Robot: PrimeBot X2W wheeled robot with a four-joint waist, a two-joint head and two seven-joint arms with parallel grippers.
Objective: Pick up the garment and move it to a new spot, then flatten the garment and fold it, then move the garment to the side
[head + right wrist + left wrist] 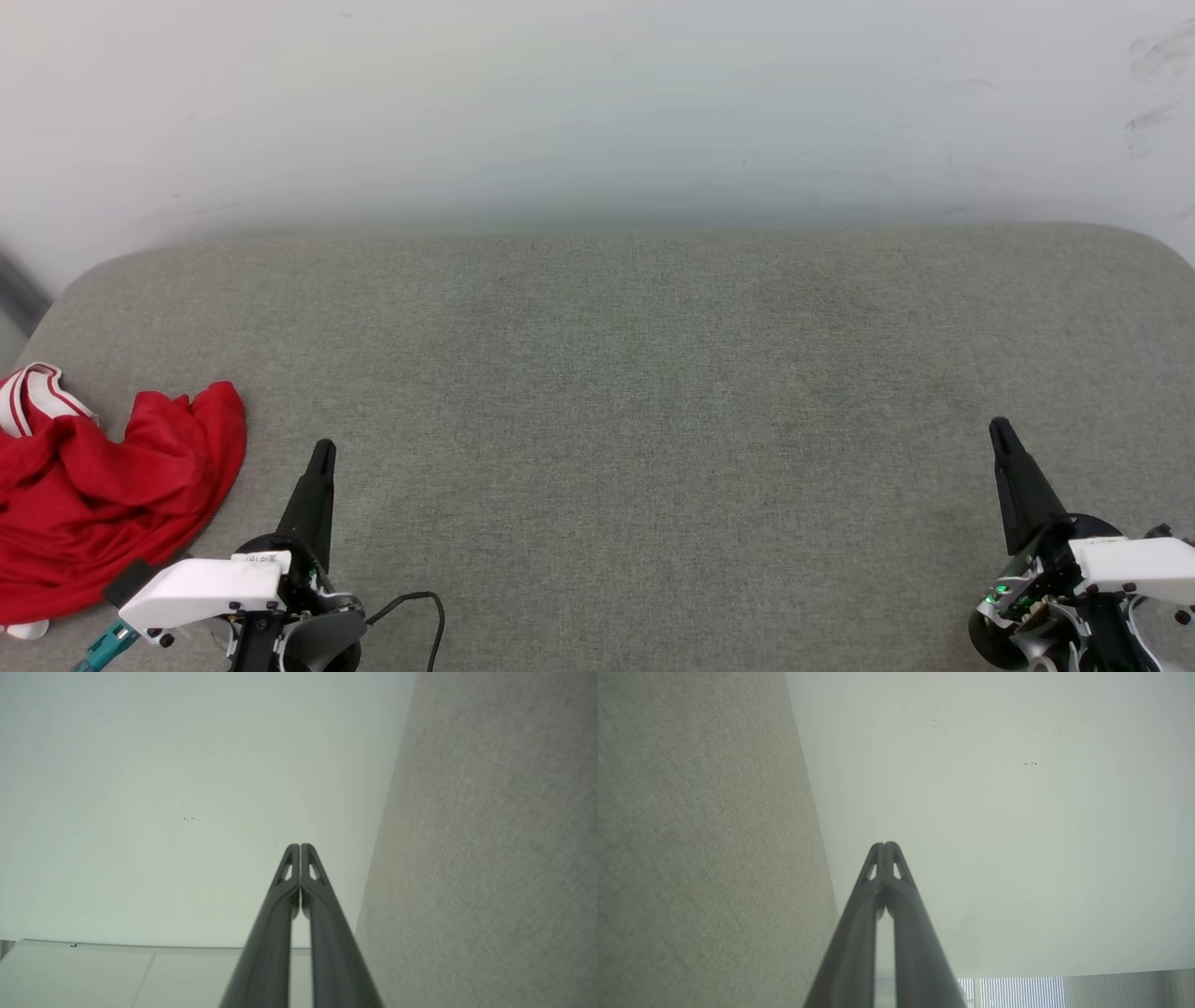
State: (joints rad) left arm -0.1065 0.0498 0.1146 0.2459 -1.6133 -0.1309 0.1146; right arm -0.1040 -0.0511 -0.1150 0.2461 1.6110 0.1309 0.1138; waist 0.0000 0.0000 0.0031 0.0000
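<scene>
The garment, a bright red jersey with a bit of white-and-red striped trim showing at its upper left, lies crumpled in a heap at the left edge of the grey cushion. Its numbers and letters are hidden in the folds. My left gripper hovers just right of the heap, apart from it, fingers shut together with nothing between them. My right gripper stands far off at the lower right, also shut and empty.
A pale wall rises right behind the cushion's far edge. A black cable loops on the cushion beside my left wrist. The cushion's rounded corners fall away at far left and far right.
</scene>
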